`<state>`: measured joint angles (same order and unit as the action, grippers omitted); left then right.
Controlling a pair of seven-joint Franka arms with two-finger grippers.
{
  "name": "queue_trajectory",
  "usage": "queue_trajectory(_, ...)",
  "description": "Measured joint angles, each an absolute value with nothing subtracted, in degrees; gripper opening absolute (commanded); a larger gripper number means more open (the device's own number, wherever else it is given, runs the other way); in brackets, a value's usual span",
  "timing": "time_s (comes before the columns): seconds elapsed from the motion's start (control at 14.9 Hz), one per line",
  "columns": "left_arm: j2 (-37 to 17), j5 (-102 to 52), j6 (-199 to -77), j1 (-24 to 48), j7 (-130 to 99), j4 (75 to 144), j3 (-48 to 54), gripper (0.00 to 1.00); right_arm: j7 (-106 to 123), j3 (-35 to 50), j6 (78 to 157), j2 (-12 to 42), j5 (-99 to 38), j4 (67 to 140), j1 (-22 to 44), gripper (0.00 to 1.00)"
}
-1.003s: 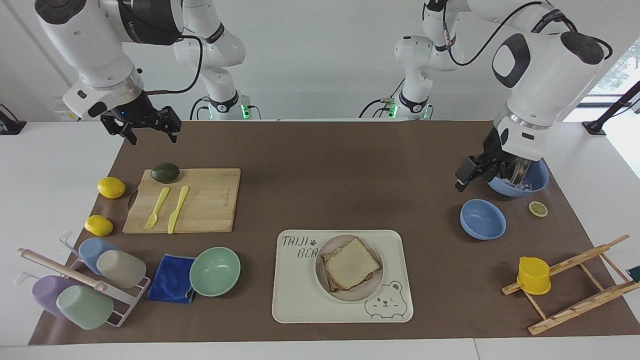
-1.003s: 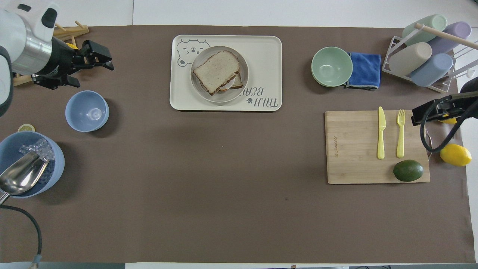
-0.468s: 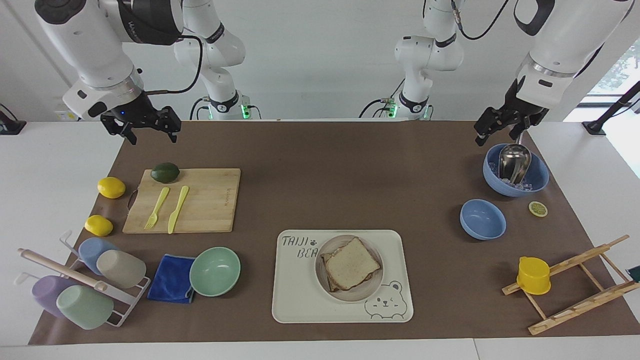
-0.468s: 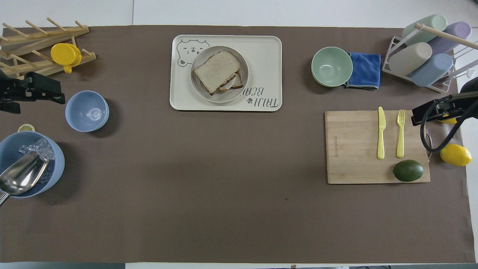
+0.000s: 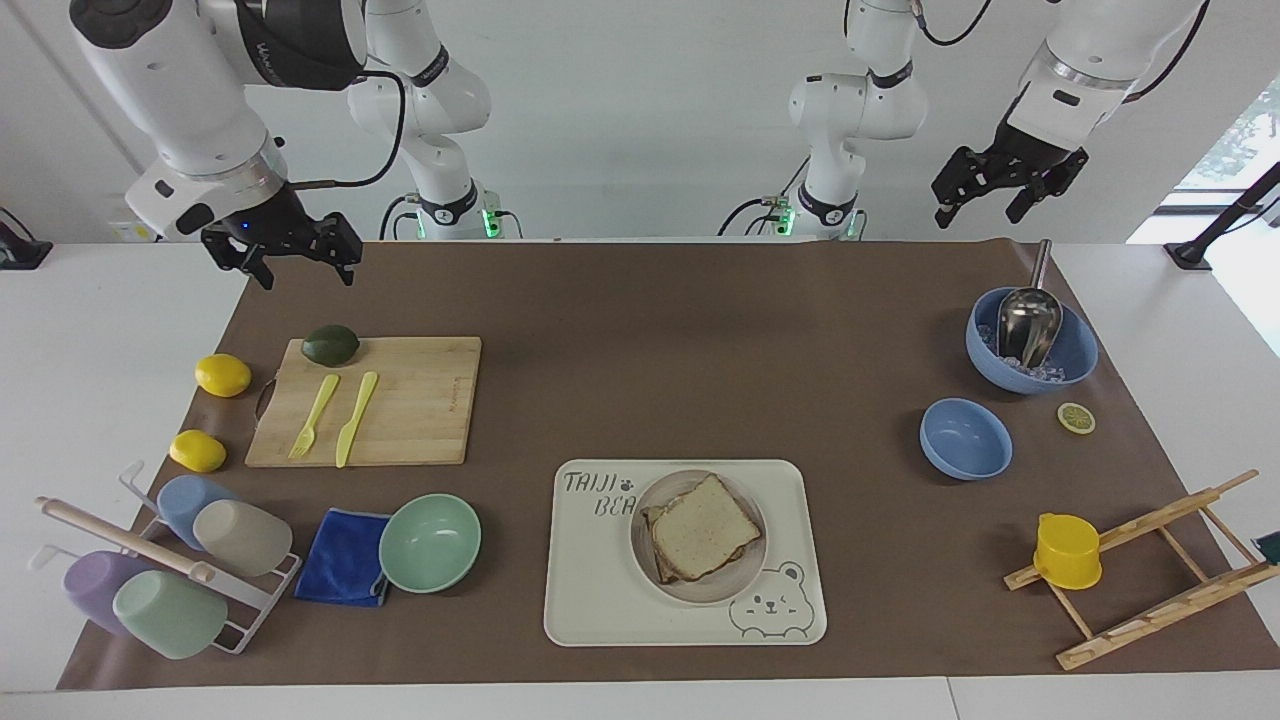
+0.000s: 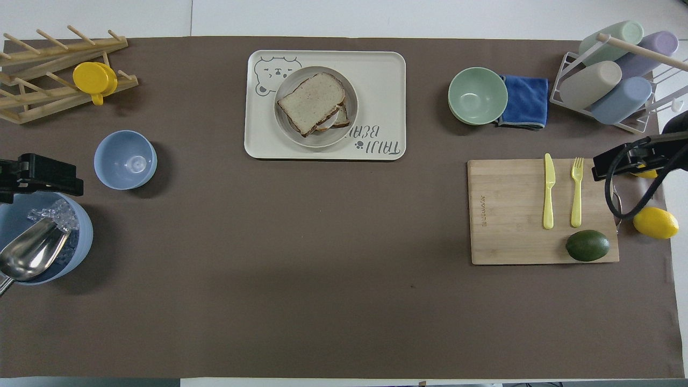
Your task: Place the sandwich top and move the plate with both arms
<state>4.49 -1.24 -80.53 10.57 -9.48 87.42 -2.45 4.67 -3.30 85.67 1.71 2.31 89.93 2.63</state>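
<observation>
Facing view: your sandwich top (image 5: 705,526) already sits on the stack on the plate (image 5: 652,580), which is on the tray (image 5: 600,590) at the middle of the mat's edge farthest from the robots. The slice lies flat, rotated, one corner toward the robots, long axis on a diagonal across the plate. Left gripper (image 5: 993,187) hangs high over the mat corner at the left arm's end, above the ice bowl (image 5: 1075,355), fingers wide, empty. Right gripper (image 5: 297,256) hangs over the mat edge near the cutting board (image 5: 420,410), wide, empty.

Overhead view: the top slice (image 6: 310,102) overhangs the lower slices unevenly and the plate (image 6: 349,86) is barely wider than the bread. Left gripper (image 6: 43,173) shows over the ice bowl (image 6: 80,236); right gripper (image 6: 618,161) over the board's edge.

Risks, my read: you've little rim to pinch, so fingers may catch the bread. Uneven lift between arms tilts the plate and the loose top slides off. The tray lip could snag a low drag.
</observation>
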Motion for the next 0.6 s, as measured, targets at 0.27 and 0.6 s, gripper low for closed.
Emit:
queue_trajectory(0.27, 4.45, -1.23, -82.40, 9.31, -9.26, 88.17, -1.53, 1.00, 4.67, -3.30, 85.67, 1.71, 2.31, 89.93, 2.63, 1.00)
queue_trajectory(0.6, 4.11, -1.24, -83.42, 9.41, -9.27, 89.81, -1.02, 1.00, 4.67, -3.30, 85.67, 1.71, 2.31, 89.93, 2.63, 1.00)
